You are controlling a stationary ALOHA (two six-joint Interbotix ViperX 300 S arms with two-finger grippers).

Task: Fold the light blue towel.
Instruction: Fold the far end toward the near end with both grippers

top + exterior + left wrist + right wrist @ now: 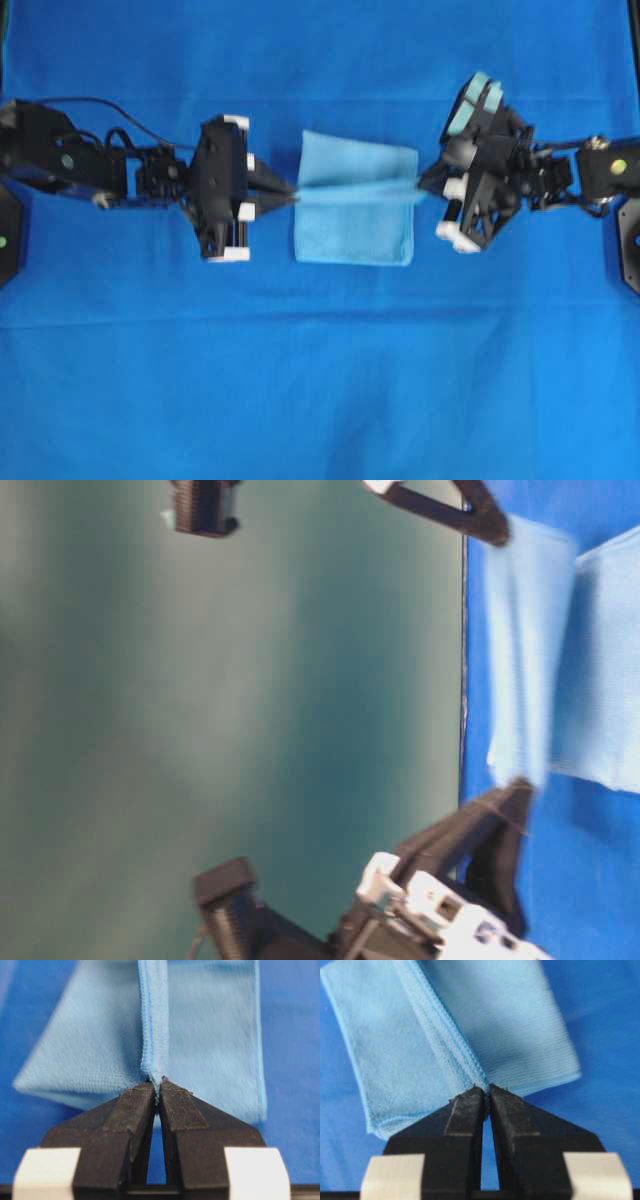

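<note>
Two pincers, left (292, 194) & right (422, 186), each clamp the light blue towel (355, 225) mid-tabletop (320, 380); you've got the hem raised, fold approx half done; lay-down & release left.

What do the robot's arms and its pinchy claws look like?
Both arms are black and boxy. The left arm has black cables looping over it, and the right arm has a small green dot. The left gripper and right gripper each have two black wedge-shaped jaws with ridged inner faces, and white blocks sit behind them.
</note>
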